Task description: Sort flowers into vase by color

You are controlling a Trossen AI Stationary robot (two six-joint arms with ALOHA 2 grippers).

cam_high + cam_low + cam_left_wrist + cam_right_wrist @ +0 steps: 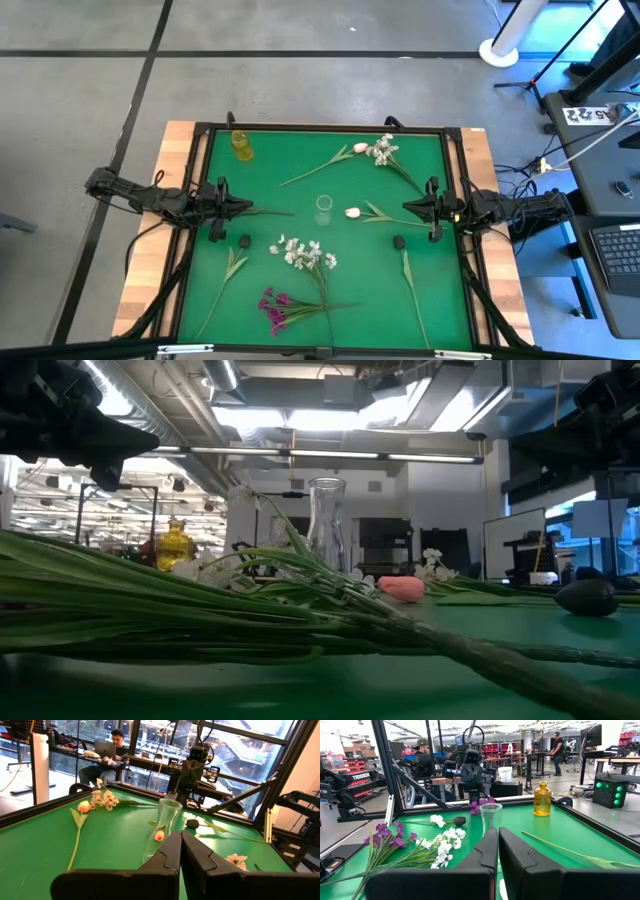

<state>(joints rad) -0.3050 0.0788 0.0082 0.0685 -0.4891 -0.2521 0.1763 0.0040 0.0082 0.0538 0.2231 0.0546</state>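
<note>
On the green table (pixel 420 290) the flowers lie loose, none between any fingers. The white spray (pixel 305 254) and magenta cluster (pixel 274 308) lie at the near middle; the pink bud (pixel 352 212) lies just beside the clear vase (pixel 323 208), between the two arms. The left gripper (pixel 246 208) and right gripper (pixel 408 207) hover at opposite edges, jaws together, empty. The yellow bottle (pixel 241 145) stands far off.

occluded: clear vase (pixel 327 525) base behind stems (pixel 150 610) | blurred: near stems

Overhead looks down; wrist cameras face each other across the clear vase (pixel 323 208).
</note>
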